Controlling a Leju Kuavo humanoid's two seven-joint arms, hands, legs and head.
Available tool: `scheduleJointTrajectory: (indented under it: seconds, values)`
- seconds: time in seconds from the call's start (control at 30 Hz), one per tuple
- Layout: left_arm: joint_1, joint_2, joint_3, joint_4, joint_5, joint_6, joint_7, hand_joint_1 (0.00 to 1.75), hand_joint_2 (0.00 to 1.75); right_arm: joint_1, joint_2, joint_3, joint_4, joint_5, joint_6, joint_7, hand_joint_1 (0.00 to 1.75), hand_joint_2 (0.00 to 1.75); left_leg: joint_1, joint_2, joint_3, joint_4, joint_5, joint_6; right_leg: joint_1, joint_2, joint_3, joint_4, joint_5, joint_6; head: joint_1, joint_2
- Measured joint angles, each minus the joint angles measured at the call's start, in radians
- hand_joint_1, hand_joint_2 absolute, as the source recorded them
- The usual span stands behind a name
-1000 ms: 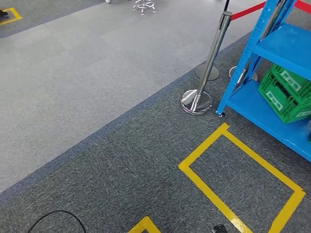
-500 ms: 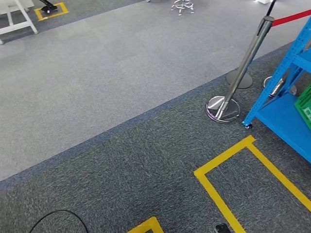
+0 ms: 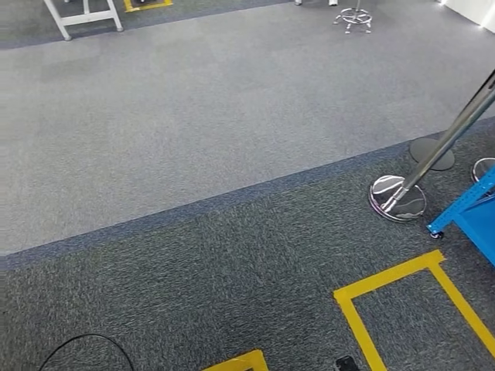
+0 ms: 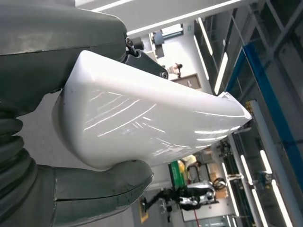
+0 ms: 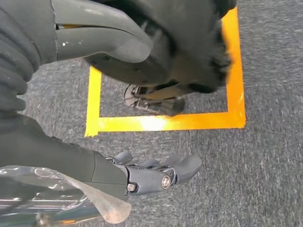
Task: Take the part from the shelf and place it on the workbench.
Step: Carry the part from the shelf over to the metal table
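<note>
In the left wrist view my left hand [image 4: 60, 189] grips a glossy white moulded part [image 4: 143, 118], long and rounded, with the thumb [image 4: 107, 182] on one side and the darker fingers on the other. In the right wrist view my right hand [image 5: 107, 165] hangs over the carpet. Its fingers [image 5: 164, 172] are stretched out apart from the thumb [image 5: 103, 35], and nothing is between them. The blue shelf [image 3: 476, 212] shows as a corner at the right edge of the head view.
A chrome stanchion [image 3: 443, 143] with a round base [image 3: 397, 199] stands beside the shelf corner. Yellow tape outlines [image 3: 356, 309] mark the dark carpet, and a black cable [image 3: 87, 340] loops at the lower left. White table legs [image 3: 87, 15] stand far off at the upper left.
The camera has turned left: shelf, green crate and stanchion slid rightward, the crate out of the picture, and white table legs came in at the upper left.
</note>
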Motion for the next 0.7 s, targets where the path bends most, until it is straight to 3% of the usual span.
scheduleJointTrajectory:
  seconds: [0.03,0.07,0.13,0.17,0.23,0.3,0.37,0.43,0.5,0.53,0.57,0.6,0.67,0.7]
  values:
    - [0.000,-0.002,0.001,0.000,0.001,0.004,0.000,1.73,1.75,0.001,-0.003,0.003,0.000,-0.003,-0.003,0.001,0.00,1.75,-0.001,-0.014,0.002,0.000,-0.001,0.000,0.000,0.001,-0.013,0.008,0.015,0.000,0.000,0.000]
    - [-0.001,-0.003,0.002,0.000,0.003,0.007,-0.001,1.73,1.75,0.001,-0.005,0.006,0.000,-0.007,-0.006,0.001,0.00,1.75,-0.001,-0.028,0.005,0.001,-0.003,-0.002,0.000,0.004,-0.006,-0.024,0.050,0.000,0.000,0.000]
    - [-0.002,-0.007,0.005,0.000,0.006,0.012,-0.002,1.73,1.75,0.001,-0.011,0.012,0.001,-0.012,-0.012,0.003,0.00,1.75,-0.001,-0.055,0.011,0.004,-0.009,-0.008,-0.002,0.040,0.041,-0.152,0.131,-0.003,0.000,0.000]
    - [-0.004,-0.008,0.007,0.000,0.006,0.013,-0.002,1.73,1.75,0.001,-0.013,0.014,0.001,-0.013,-0.013,0.004,0.00,1.75,-0.001,-0.067,0.011,0.009,-0.012,-0.013,-0.004,0.065,0.065,-0.211,0.152,-0.005,-0.001,0.000]
    - [-0.005,-0.009,0.008,0.000,0.008,0.016,-0.003,1.73,1.75,0.003,-0.015,0.019,0.002,-0.015,-0.014,0.006,0.00,1.75,0.003,-0.091,0.000,0.017,-0.014,-0.025,-0.004,0.094,0.089,-0.255,0.151,-0.011,-0.002,0.000]
    - [-0.004,-0.010,0.011,0.000,0.010,0.020,-0.004,1.73,1.75,0.003,-0.017,0.025,0.002,-0.021,-0.016,0.008,0.00,1.75,0.008,-0.107,-0.011,0.021,-0.012,-0.036,-0.002,0.071,0.096,-0.260,0.151,-0.021,-0.001,0.000]
    - [-0.006,-0.010,0.013,0.000,0.014,0.024,-0.004,1.73,1.75,0.002,-0.020,0.033,0.002,-0.030,-0.022,0.008,0.00,1.75,0.006,-0.063,-0.030,0.061,-0.034,-0.045,-0.004,0.042,0.103,-0.267,0.152,-0.034,-0.006,0.000]
    - [-0.009,-0.011,0.014,0.000,0.016,0.026,-0.005,1.73,1.75,0.004,-0.023,0.039,0.002,-0.041,-0.030,0.010,0.00,1.75,0.007,-0.002,-0.085,0.173,-0.089,-0.055,-0.002,0.010,0.110,-0.271,0.148,-0.043,-0.011,0.000]
    - [-0.009,-0.011,0.014,0.000,0.018,0.026,-0.005,1.73,1.75,0.007,-0.026,0.046,0.002,-0.051,-0.034,0.012,0.00,1.75,0.011,0.014,-0.145,0.287,-0.127,-0.061,0.001,-0.023,0.111,-0.271,0.142,-0.045,-0.011,0.000]
    - [-0.008,-0.011,0.014,0.000,0.019,0.026,-0.005,1.73,1.75,0.007,-0.027,0.050,0.002,-0.055,-0.035,0.012,0.00,1.75,0.012,0.016,-0.155,0.304,-0.122,-0.061,0.002,-0.039,0.112,-0.271,0.138,-0.045,-0.011,0.000]
    - [-0.007,-0.011,0.014,0.000,0.019,0.027,-0.005,1.73,1.75,0.007,-0.028,0.054,0.002,-0.057,-0.035,0.012,0.00,1.75,0.013,0.019,-0.144,0.280,-0.098,-0.061,0.002,-0.053,0.114,-0.271,0.134,-0.043,-0.012,0.000]
    - [-0.007,-0.011,0.014,0.000,0.020,0.027,-0.005,1.73,1.75,0.006,-0.029,0.057,0.002,-0.059,-0.036,0.012,0.00,1.75,0.012,0.027,-0.115,0.223,-0.063,-0.058,0.003,-0.067,0.118,-0.271,0.129,-0.041,-0.012,0.000]
    - [-0.007,-0.011,0.014,0.000,0.020,0.027,-0.005,1.73,1.75,0.005,-0.030,0.062,0.002,-0.060,-0.039,0.012,0.00,1.75,0.005,0.076,-0.046,0.091,-0.015,-0.047,0.005,-0.091,0.132,-0.272,0.118,-0.034,-0.011,0.000]
    - [-0.008,-0.011,0.014,0.000,0.020,0.027,-0.006,1.73,1.75,0.005,-0.031,0.064,0.002,-0.060,-0.040,0.012,0.00,1.75,0.000,0.094,-0.026,0.052,-0.008,-0.041,0.006,-0.101,0.138,-0.272,0.113,-0.029,-0.011,0.000]
